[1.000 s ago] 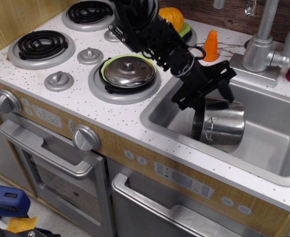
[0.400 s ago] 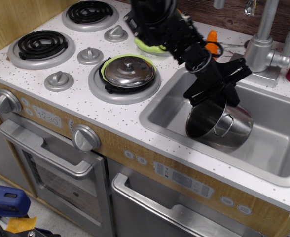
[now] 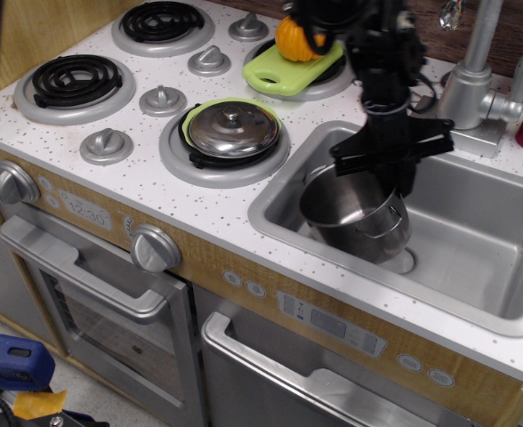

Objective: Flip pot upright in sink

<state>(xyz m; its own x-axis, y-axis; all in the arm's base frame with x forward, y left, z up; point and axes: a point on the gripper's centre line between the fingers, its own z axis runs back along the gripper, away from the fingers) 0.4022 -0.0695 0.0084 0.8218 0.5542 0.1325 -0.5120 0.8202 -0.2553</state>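
The shiny steel pot (image 3: 352, 212) is in the left part of the sink (image 3: 484, 240). Its mouth faces up and a little toward the front left, so it is nearly upright but still tilted. A wire loop handle shows on its front right side. My black gripper (image 3: 393, 181) comes straight down from above and is shut on the pot's far rim, one finger inside and one outside. The pot's base looks close to the sink floor; I cannot tell whether it touches.
A domed steel lid (image 3: 235, 129) on a green ring lies on the front right burner, just left of the sink. The faucet (image 3: 473, 76) stands behind the sink. A green board (image 3: 290, 69) with an orange toy (image 3: 295, 37) is on the back burner.
The gripper has pivoted almost in place, turning the pot from lying on its side to mouth-up, and shifted it toward the sink's left end.
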